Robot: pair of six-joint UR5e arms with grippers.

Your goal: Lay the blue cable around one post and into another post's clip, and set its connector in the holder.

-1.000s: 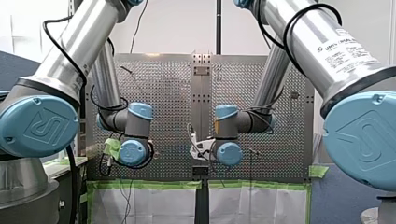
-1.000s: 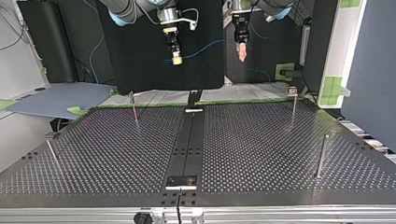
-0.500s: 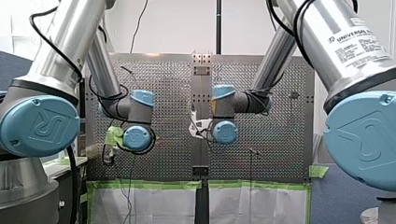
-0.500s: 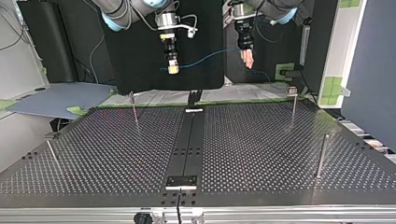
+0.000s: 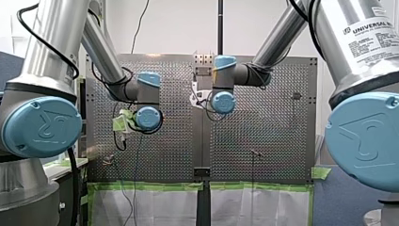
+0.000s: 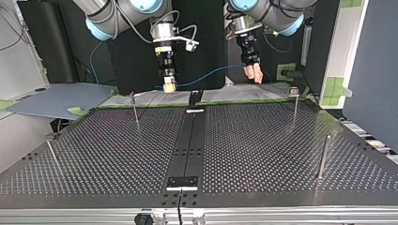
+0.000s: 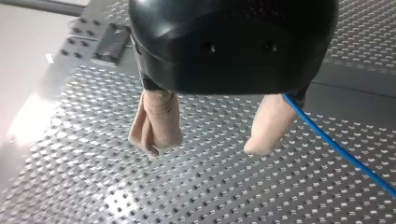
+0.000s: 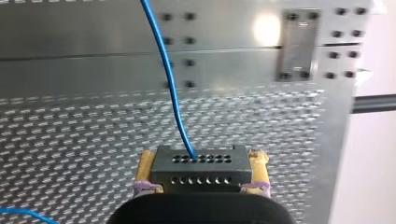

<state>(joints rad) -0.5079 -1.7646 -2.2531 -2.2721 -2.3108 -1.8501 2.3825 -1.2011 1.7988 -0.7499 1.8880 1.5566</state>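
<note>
Above table (image 6: 263, 154) far edge, top view:
- R gripper (image 6: 169, 87) clamped on grey connector (image 8: 201, 169), yellow pads on both sides.
- blue cable (image 6: 209, 75) runs from connector across to L gripper (image 7: 203, 147), mid-air, well apart from posts (image 6: 324, 157).
- L fingers (image 7: 156, 121) apart, beige pads; cable passes just beside one, not pinched.
</note>
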